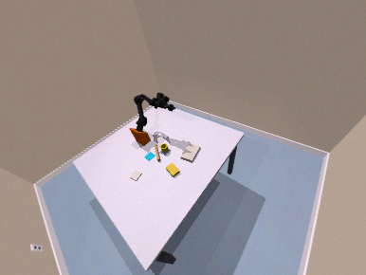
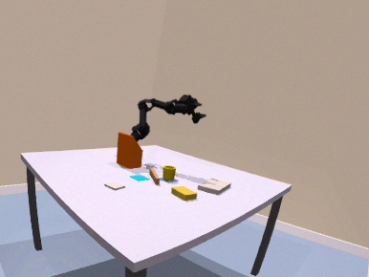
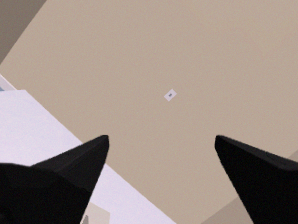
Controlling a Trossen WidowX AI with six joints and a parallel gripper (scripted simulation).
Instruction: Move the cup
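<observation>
The dark yellow cup stands upright on the table. A bluish patch shows at its foot, too small to tell whether it is pad or shadow. The marbles cannot be made out. A flat cyan pad lies bare, on the other side of the wooden bar from the cup. My gripper is open and empty, high above the table and well away from the cup. The cup is not in the wrist view.
The wooden bar lies between cup and cyan pad. An upright orange block stands near the arm's base. A yellow block, a beige slab and a pale tile lie around.
</observation>
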